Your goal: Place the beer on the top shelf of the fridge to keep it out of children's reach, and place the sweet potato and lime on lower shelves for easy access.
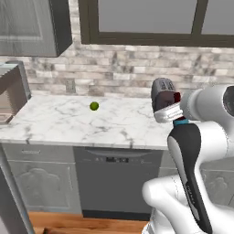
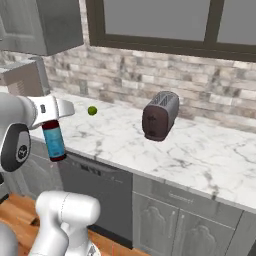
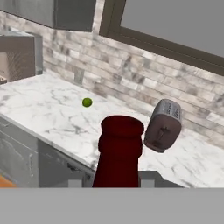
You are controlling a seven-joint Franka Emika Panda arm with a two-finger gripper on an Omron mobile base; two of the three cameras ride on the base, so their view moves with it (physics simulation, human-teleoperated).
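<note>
My gripper (image 2: 50, 122) is shut on the beer (image 2: 54, 142), a dark red bottle with a blue label that hangs from the hand in front of the counter edge. In the hand view the beer (image 3: 118, 151) rises between the fingertips of my gripper (image 3: 116, 183). In the left base view the arm covers most of the beer. The lime (image 1: 94, 106) (image 2: 92, 110) (image 3: 87, 102) lies alone on the white marble counter (image 1: 55, 123), well clear of the hand. The sweet potato and the edge of the fridge door show at the lower left of the left base view; the fridge shelves are out of view.
A dark toaster (image 2: 160, 115) (image 3: 163, 125) (image 1: 161, 89) stands on the counter by the brick wall. A dishwasher front (image 1: 116, 183) sits under the counter. A grey boxy appliance (image 1: 11, 91) stands at the counter's left end, under wall cabinets (image 1: 32, 25).
</note>
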